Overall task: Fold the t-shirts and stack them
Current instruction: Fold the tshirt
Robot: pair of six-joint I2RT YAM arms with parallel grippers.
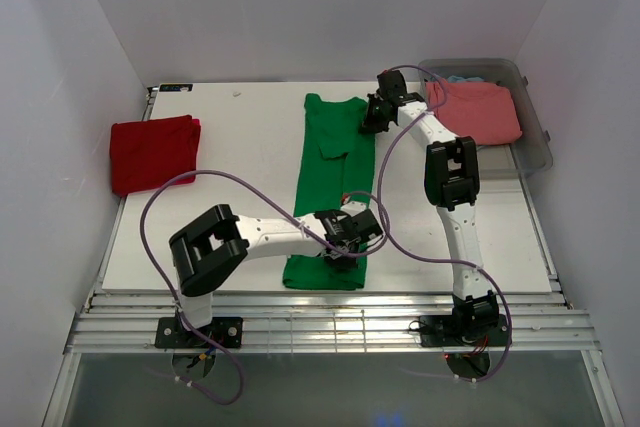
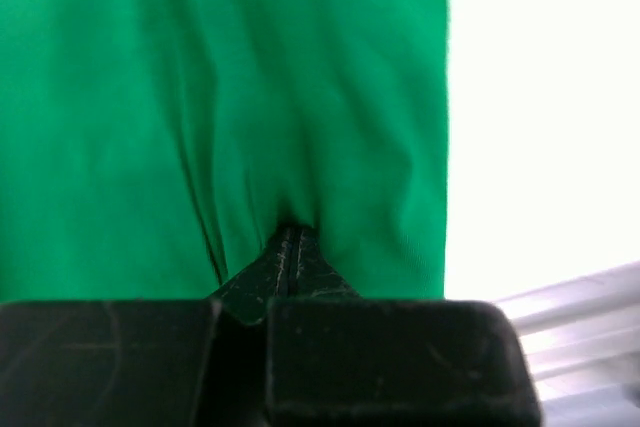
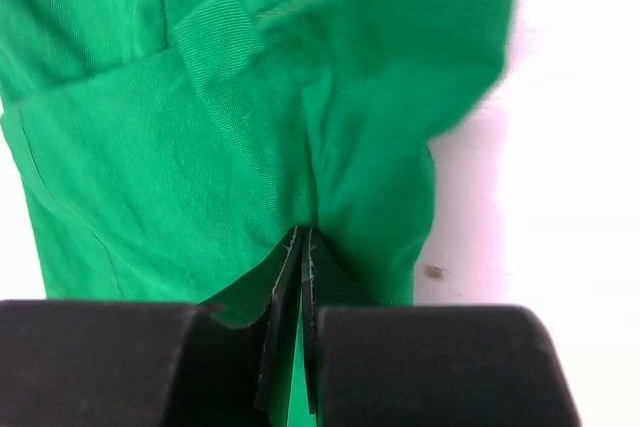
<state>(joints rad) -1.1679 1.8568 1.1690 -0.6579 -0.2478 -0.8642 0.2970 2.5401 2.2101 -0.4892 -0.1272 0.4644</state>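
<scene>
A bright green t-shirt (image 1: pixel 335 177) lies folded into a long narrow strip down the middle of the white table. My left gripper (image 1: pixel 347 240) is shut on its near right part; the left wrist view shows the cloth (image 2: pixel 230 107) pinched and puckered at the jaw tips. My right gripper (image 1: pixel 375 115) is shut on the far right corner, near a sleeve; the right wrist view shows green cloth (image 3: pixel 200 147) bunched at its closed jaws. A deep red t-shirt (image 1: pixel 152 151) lies folded at the far left. A salmon-pink t-shirt (image 1: pixel 478 110) lies in the bin over a bit of light blue cloth (image 1: pixel 462 78).
A clear plastic bin (image 1: pixel 535 132) stands at the back right corner. White walls enclose the table on three sides. A metal rail (image 1: pixel 330 322) runs along the near edge with both arm bases on it. Purple cables loop over the table by the arms.
</scene>
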